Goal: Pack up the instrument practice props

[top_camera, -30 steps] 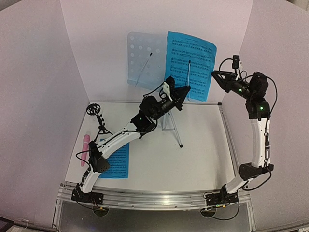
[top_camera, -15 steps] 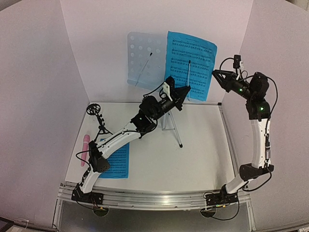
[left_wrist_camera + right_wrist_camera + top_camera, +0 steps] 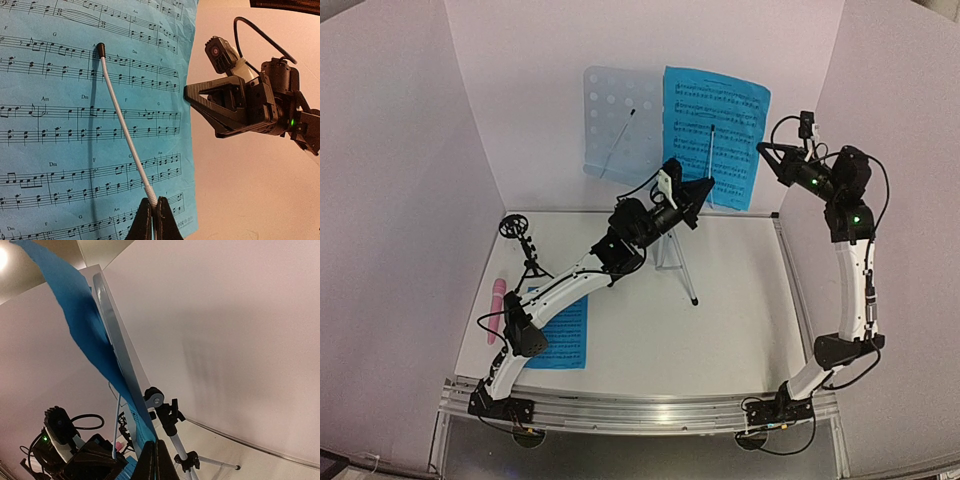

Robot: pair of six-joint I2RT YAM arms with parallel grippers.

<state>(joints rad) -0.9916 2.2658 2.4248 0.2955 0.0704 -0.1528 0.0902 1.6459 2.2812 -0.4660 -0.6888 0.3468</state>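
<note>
The silver-tripod stand (image 3: 677, 262) holds its perforated pale-blue desk (image 3: 613, 122) upright at the back wall. One blue music sheet (image 3: 715, 130) lies against the desk's right half. My left gripper (image 3: 705, 190) is shut on the spring base of the desk's white wire page holder (image 3: 122, 120), which lies across the sheet (image 3: 60, 125). My right gripper (image 3: 762, 151) is shut on the sheet's right edge (image 3: 82, 325), beside the desk's edge (image 3: 114, 337). The second blue sheet (image 3: 560, 338) lies flat at front left, partly under my left arm. The pink microphone (image 3: 496, 308) and black tripod mic stand (image 3: 523, 245) are at left.
White walls close the table in at the back and both sides. The stand's tripod legs (image 3: 210, 462) spread over the middle back of the table. My left arm reaches diagonally across the table's left half. A metal rail (image 3: 640, 410) runs along the near edge.
My right gripper has shifted slightly up and left with the sheet's edge, so that edge has moved a little. My left arm has stayed still.
</note>
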